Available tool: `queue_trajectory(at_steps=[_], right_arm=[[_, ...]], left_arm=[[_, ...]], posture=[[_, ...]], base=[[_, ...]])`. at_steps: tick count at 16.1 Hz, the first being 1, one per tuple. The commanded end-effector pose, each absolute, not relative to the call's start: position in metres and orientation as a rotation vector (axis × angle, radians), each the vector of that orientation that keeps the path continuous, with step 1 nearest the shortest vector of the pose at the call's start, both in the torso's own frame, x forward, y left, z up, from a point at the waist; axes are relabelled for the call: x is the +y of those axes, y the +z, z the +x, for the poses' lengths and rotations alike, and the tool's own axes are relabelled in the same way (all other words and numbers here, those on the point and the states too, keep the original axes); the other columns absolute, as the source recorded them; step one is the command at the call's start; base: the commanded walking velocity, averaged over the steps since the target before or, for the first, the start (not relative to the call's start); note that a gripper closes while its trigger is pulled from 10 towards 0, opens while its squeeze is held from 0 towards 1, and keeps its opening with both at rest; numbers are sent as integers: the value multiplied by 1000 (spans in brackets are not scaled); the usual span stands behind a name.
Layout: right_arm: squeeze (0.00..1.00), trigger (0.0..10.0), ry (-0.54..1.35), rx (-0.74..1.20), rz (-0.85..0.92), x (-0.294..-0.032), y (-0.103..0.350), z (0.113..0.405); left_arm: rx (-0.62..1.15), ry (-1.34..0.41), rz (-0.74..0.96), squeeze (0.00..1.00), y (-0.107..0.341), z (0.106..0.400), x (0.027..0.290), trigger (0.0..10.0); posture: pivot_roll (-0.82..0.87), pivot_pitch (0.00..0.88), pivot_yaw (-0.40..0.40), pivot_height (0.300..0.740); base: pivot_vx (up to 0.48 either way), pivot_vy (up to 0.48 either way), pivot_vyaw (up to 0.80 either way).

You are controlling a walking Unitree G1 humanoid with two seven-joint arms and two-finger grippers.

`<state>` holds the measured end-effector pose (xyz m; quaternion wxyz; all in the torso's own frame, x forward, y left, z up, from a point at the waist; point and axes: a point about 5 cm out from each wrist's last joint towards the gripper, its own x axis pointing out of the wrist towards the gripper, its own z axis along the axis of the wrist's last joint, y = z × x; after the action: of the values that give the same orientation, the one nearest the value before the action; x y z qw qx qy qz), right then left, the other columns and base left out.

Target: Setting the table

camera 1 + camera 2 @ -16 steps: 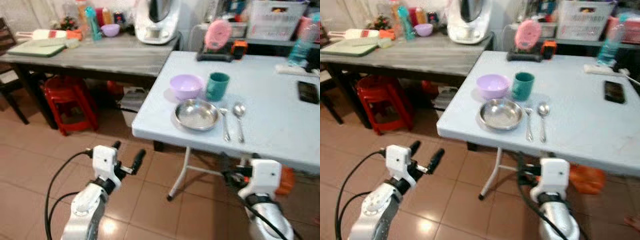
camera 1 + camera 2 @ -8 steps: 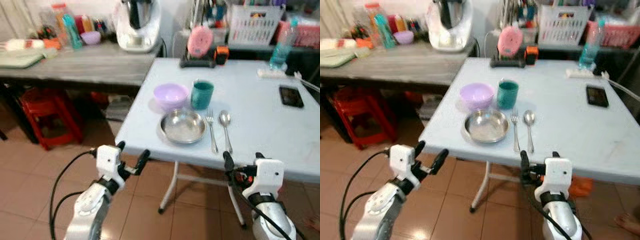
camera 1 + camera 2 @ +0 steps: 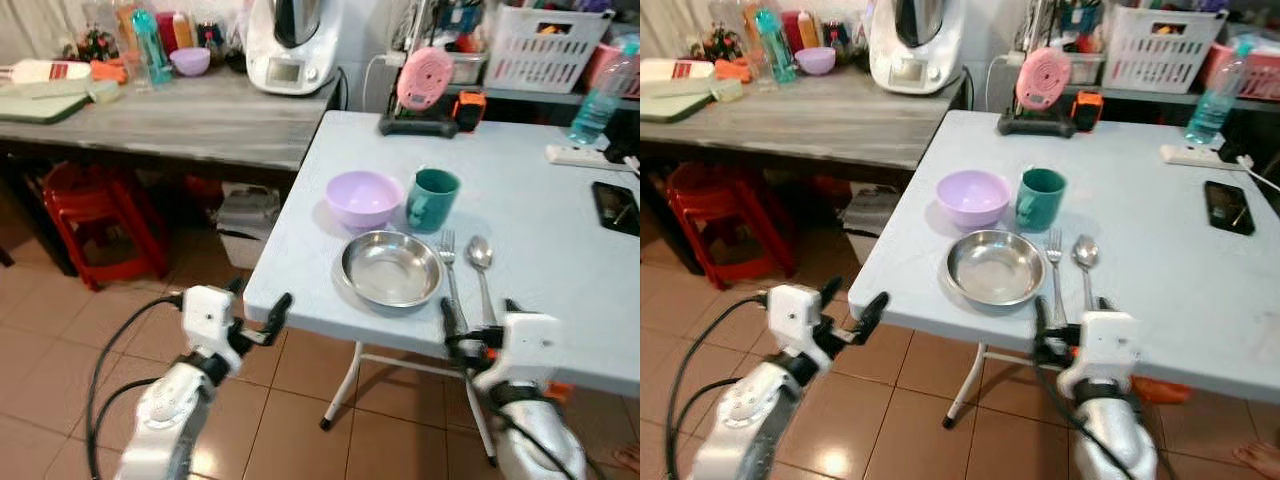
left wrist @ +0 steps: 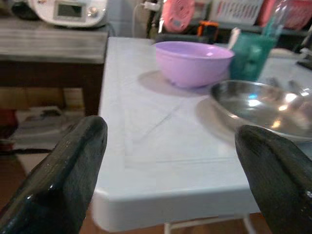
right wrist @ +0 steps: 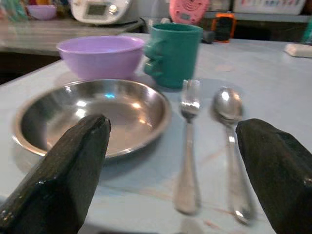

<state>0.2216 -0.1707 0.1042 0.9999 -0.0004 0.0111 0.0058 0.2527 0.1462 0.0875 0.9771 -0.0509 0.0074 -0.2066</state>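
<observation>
Left gripper (image 3: 258, 312): fingers spread apart and holding nothing, hovering just off the near left corner of the white table (image 3: 560, 200), a little above tabletop height.
Purple bowl (image 3: 365, 197): upright on the table, leftmost piece of the setting, just behind the plate.
Steel plate (image 3: 391, 268): sits near the front edge, bare inside, with the bowl and cup behind it.
Green cup (image 3: 432, 198): upright just beside the bowl, handle facing the bowl.
Fork (image 3: 450, 266): lies just right of the plate, tines pointing away from the robot.
Spoon (image 3: 482, 270): lies beside the fork, parallel to it, bowl end away from the robot.
Right gripper (image 3: 480, 322): fingers wide and nothing between them, low at the table's front edge, facing the cutlery handles.
Stage: the place setting looks essentially laid out; what remains seems to be checking or small straightening.
Doing it well: any nudge to the fork or spoon should come in level with the tabletop, fingers closing slowly, so the thin handles do not skid into the plate.
Risk: the cup stands close behind; reaching over it could tip it.
</observation>
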Motion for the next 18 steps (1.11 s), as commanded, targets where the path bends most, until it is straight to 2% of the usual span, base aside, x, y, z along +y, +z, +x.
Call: queue_trajectory(at_steps=[1, 12, 18], right_arm=[[0, 10000, -6, 10, -19, -176, 108, 220], [0, 10000, -11, 16, 7, -175, 105, 220], [0, 10000, -8, 60, 37, -189, 100, 224]], left_arm=[[10, -434, -108, 0, 90, 253, 143, 10000], [52, -451, -102, 0, 82, 249, 147, 10000], [82, -505, -69, 0, 72, 240, 154, 10000]], posture=[[-28, 0, 22, 740], [-24, 0, 30, 740], [-25, 0, 29, 740]], base=[[285, 0, 0], [284, 0, 0], [0, 0, 0]])
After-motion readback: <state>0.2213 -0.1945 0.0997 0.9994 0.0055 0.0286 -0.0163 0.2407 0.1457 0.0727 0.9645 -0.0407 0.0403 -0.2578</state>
